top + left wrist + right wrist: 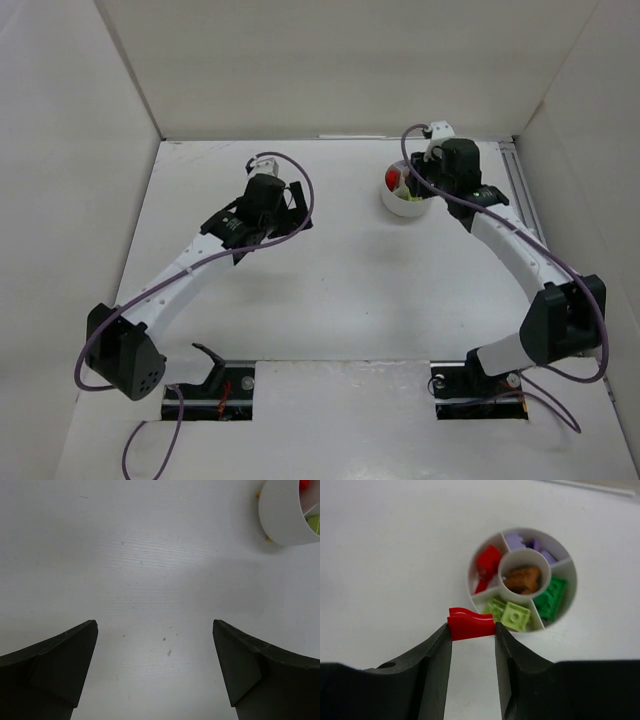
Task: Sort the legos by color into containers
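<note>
Right wrist view: right gripper [472, 629] pinches a small red plastic studded brick [470, 625] near the round white plastic divided dish [470, 582]; the next move likely calls for centring over its red-filled wedge [487, 565] and releasing; left gripper [155, 625] spread, empty.

Round white dish [524, 551], far right. Its wedges hold red bricks [487, 562], lilac bricks [515, 541], green bricks [552, 595] and lime bricks [516, 615]; brown pieces [522, 578] fill the centre cup. Single red brick [471, 624] pinched in right gripper [472, 630].

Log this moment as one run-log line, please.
right claw: shut on small red plastic lego brick, near round white plastic compartment dish | left claw: open, empty, over white tabletop | brick not yet in dish
</note>
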